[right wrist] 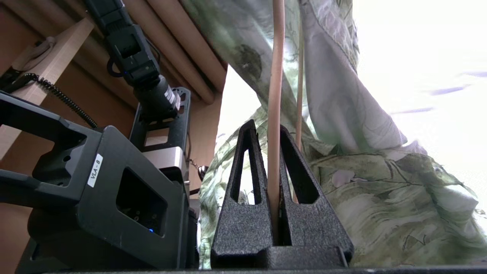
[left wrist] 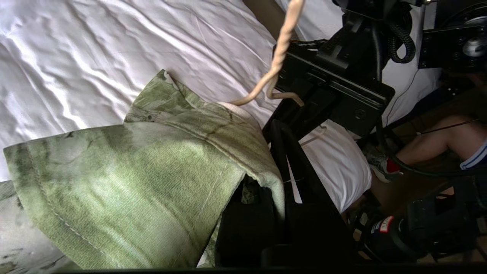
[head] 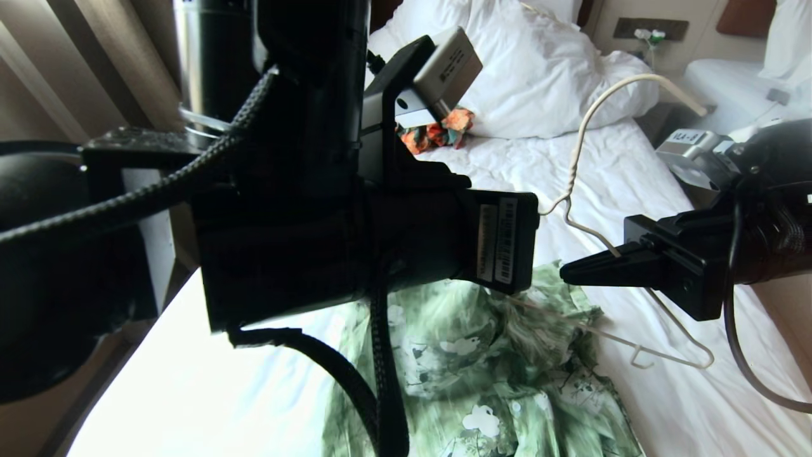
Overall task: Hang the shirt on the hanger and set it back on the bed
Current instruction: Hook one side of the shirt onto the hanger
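Two black robot arms work above a large bed [head: 641, 190] with a wrinkled white sheet. The right gripper [head: 571, 271], reaching in from the bed's right edge, has its two black fingers [right wrist: 243, 213] pressed together on one sloping arm of a thin cream-white wire hanger [head: 578, 143]. The hanger is held off the sheet, its curved hook toward the head of the bed and its lower bar tilted down toward the right edge. The left gripper [left wrist: 274, 140] sits close in front of the head camera and blocks much of that view; its jaws are closed on the fabric of a green streaky short-sleeved shirt with white flowers [head: 482, 381], near the collar, lifting that part just beside the hanger's twisted neck. The rest of the shirt lies crumpled on the sheet toward the foot of the bed. A small orange patterned garment [head: 438, 132] lies near the white pillow [head: 539, 70] at the head. A person's bare leg [left wrist: 437, 146] shows beyond the bed's edge.
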`<state>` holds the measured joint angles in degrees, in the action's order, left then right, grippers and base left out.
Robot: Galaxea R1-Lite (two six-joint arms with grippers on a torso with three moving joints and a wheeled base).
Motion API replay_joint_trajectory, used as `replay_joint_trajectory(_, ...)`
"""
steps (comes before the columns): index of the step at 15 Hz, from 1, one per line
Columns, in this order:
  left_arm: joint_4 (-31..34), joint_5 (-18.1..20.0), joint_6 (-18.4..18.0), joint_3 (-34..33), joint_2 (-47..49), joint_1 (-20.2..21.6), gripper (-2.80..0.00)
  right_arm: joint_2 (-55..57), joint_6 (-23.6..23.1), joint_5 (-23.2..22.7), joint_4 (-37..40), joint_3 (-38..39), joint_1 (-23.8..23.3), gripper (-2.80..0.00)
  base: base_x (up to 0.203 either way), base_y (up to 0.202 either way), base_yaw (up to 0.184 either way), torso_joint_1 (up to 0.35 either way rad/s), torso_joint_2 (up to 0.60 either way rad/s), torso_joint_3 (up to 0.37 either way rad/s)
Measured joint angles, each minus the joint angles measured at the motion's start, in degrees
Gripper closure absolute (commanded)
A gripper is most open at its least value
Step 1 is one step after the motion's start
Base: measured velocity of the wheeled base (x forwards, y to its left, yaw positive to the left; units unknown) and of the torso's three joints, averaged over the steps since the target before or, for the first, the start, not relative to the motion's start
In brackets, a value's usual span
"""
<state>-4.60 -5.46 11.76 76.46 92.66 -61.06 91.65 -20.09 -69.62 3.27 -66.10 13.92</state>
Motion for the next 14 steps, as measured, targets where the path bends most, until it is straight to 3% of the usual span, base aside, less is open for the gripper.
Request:
replay_joint_trajectory(3,-0.15,-2.79,-2.28,2.04,1.47,-2.02,0.00,0.27,0.00,0.02,0.06,0.13,0.14,0.00,0.000,0.000,0.000,0.000,0.00,0.000)
replay_joint_trajectory(7,0.17,-3.82,-3.97,4.93,3.76,-4.52,0.00,0.46,0.13,0.05,0.12,0.11,0.79,0.00,0.000,0.000,0.000,0.000,0.00,0.000)
replay_joint_trajectory(11,0.63,-9.40,-7.41,9.95,6.82,-8.52,0.00,0.90,0.17,0.05,0.34,-0.18,1.71,0.00,0.000,0.000,0.000,0.000,0.00,0.000)
replay_joint_trajectory(14,0.57,-9.73,-10.20,11.80,8.66,-10.19,0.00,1.07,0.15,0.05,0.28,0.45,1.80,0.00,0.000,0.000,0.000,0.000,0.00,0.000)
